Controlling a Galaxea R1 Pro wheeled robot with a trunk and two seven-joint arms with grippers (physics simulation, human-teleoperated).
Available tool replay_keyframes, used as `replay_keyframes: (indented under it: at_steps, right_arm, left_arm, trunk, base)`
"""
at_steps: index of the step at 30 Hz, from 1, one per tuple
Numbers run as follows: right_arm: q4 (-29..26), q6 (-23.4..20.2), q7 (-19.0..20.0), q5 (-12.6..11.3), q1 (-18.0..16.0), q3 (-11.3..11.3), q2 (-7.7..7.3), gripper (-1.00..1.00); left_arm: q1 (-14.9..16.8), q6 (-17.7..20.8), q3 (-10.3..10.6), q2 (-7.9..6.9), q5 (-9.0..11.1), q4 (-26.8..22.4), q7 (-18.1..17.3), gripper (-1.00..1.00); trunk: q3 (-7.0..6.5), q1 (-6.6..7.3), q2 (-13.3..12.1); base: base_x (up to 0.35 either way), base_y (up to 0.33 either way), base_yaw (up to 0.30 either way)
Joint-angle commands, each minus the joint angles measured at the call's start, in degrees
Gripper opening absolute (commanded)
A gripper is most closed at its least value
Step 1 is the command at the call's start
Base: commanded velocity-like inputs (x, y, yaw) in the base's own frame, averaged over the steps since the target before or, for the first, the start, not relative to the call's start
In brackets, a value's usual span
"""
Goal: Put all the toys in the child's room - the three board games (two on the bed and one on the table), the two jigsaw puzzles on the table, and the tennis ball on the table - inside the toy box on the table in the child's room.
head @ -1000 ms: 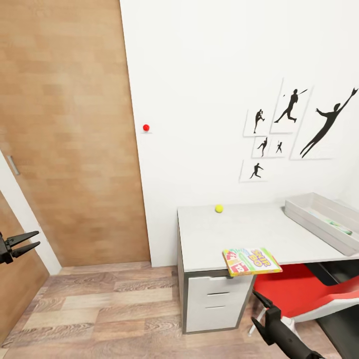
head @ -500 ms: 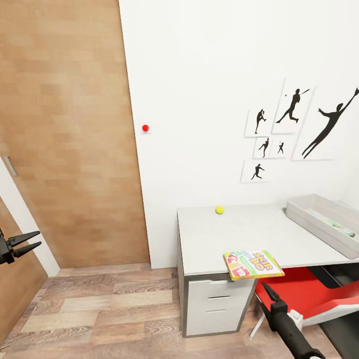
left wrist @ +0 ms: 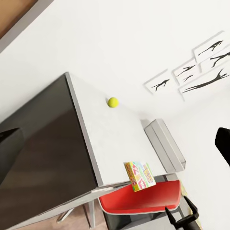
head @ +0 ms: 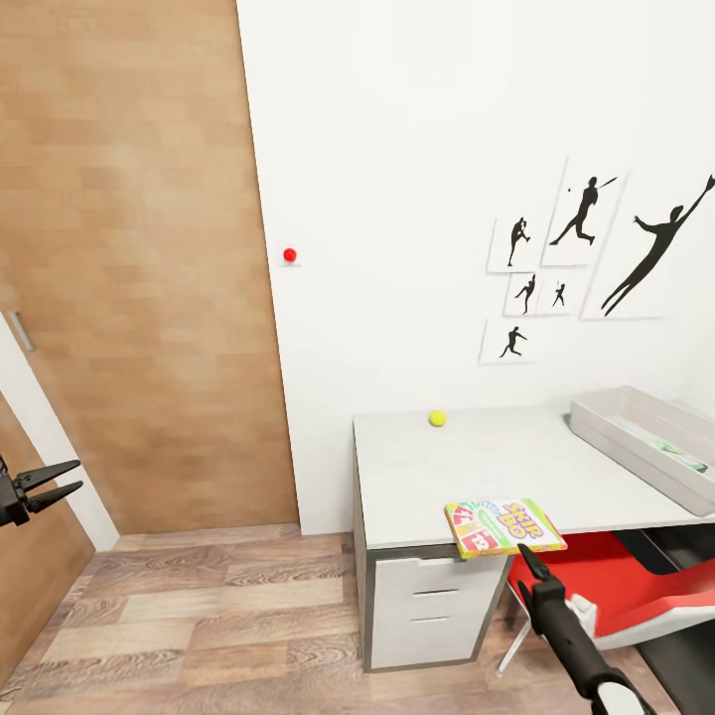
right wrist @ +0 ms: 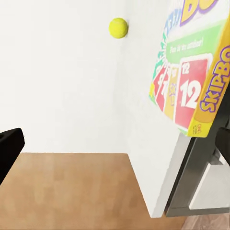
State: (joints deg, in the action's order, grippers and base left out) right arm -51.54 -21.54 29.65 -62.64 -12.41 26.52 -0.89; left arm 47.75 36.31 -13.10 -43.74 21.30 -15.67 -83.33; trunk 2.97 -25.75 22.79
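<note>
Head view: I bring the right tool (head: pixel 523 552) up under the front edge of the tabletop (head: pixel 437 477), just below the Skip-Bo board game (head: pixel 504 524), whose near edge overhangs that rim above a red chair (head: pixel 616 586). Its fingers look close together here, so I cannot tell the gap. The left tool (head: pixel 62 483) hangs well off by the wooden door (head: pixel 129 258), fingers narrowly parted and holding nothing. The tennis ball (head: pixel 437 418) sits near the wall; the toy box (head: pixel 645 442) lies at the tabletop's far right with something green inside.

Left wrist view: the board game (left wrist: pixel 139 176) juts past the edge, the tennis ball (left wrist: pixel 112 101) and toy box (left wrist: pixel 165 143) beyond it.

Right wrist view: the cover (right wrist: pixel 191 81) reads "SKIP-BO" with a "12" card. 2 dark finger tips at the picture's opposite edges suggest the tool stands wide.

My worry: a nudge from below could tip the overhanging box onto the chair or floor.
</note>
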Motion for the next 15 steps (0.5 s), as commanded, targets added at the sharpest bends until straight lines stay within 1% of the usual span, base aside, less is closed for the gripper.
replay_keyframes:
  at_steps: [1,7,11,15]
  right_arm:
    - [0.0,-0.1,0.1,-0.5,-0.1,-0.2,0.01,1.00]
    - [0.2,3.3,0.1,-0.5,-0.3,-1.1,0.01,1.00]
    - [0.2,3.8,0.1,-0.3,-0.5,-1.3,-0.02,1.00]
    - [0.3,3.9,0.1,0.5,-0.6,-1.3,-0.01,1.00]
  left_arm:
    - [0.1,0.6,0.1,-0.02,0.2,0.0,-0.2,1.00]
    - [0.0,0.6,0.1,0.00,0.2,0.0,-0.2,1.00]
    - [0.1,0.6,0.1,0.04,0.2,-0.1,-0.2,1.00]
    - [0.1,0.6,0.1,0.05,0.2,-0.1,-0.2,1.00]
  trunk:
    - [0.13,-0.04,0.1]
    - [0.13,-0.04,0.1]
    - [0.13,-0.04,0.1]
    - [0.13,-0.04,0.1]
  base:
    - [0.000,0.000,0.000]
    - [0.000,0.000,0.000]
    - [0.000,0.000,0.000]
    - [0.035,-0.005,0.000]
